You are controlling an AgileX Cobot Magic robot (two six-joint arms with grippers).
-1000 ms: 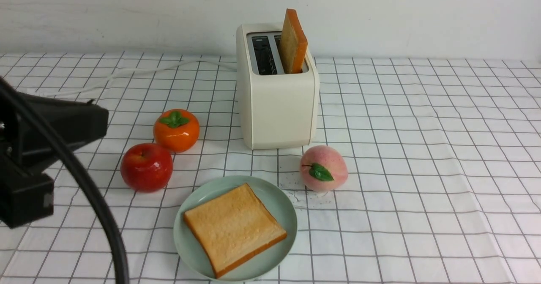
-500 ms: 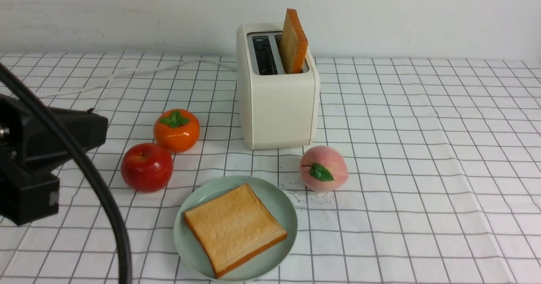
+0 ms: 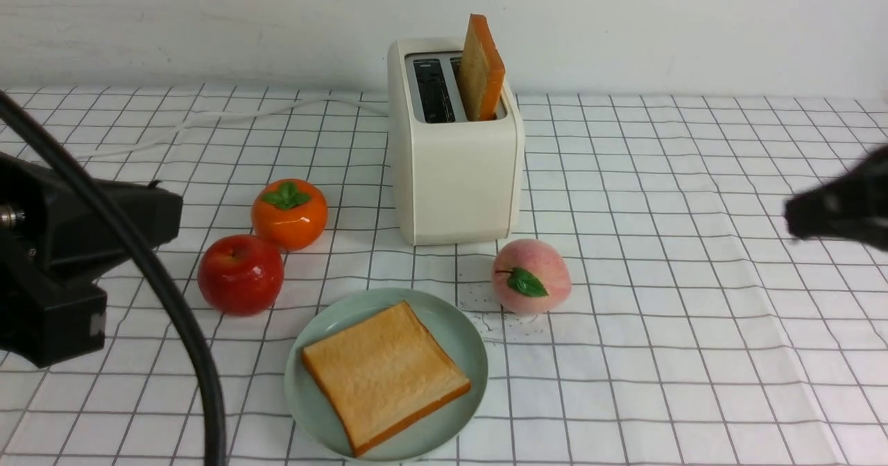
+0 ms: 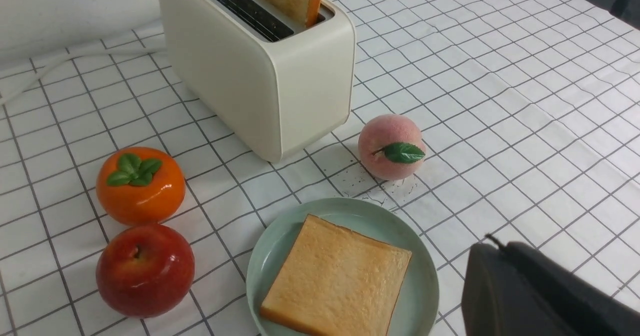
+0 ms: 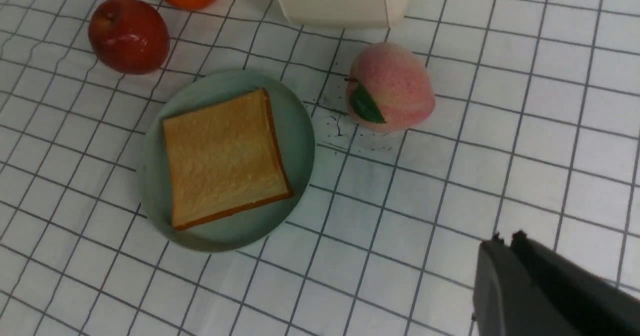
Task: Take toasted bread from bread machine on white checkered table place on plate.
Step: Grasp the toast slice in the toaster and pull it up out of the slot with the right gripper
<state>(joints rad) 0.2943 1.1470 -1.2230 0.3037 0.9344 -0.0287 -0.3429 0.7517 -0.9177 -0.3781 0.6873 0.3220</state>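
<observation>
The cream-white bread machine [image 3: 454, 168] stands at the back middle of the white checkered table [image 3: 694, 313]. One slice of toasted bread [image 3: 480, 67] stands upright in its right slot; the left slot is empty. A second slice [image 3: 383, 374] lies flat on the mint-green plate [image 3: 316, 341] at the front. The plate [image 4: 420, 286] and slice [image 4: 337, 276] show in the left wrist view, and the plate [image 5: 295, 121] in the right wrist view. My left gripper [image 3: 170, 209] is shut and empty at the left, beside the fruit. My right gripper [image 3: 791, 220] is shut and empty at the right edge.
An orange persimmon [image 3: 289, 213] and a red apple [image 3: 241, 273] sit left of the plate. A pink peach [image 3: 531, 275] sits right of it, in front of the toaster. The toaster's white cord [image 3: 208, 123] runs to the back left.
My right gripper has come into the front view from the right edge. My left gripper has barely moved. Bread, plate and toaster have not moved.
</observation>
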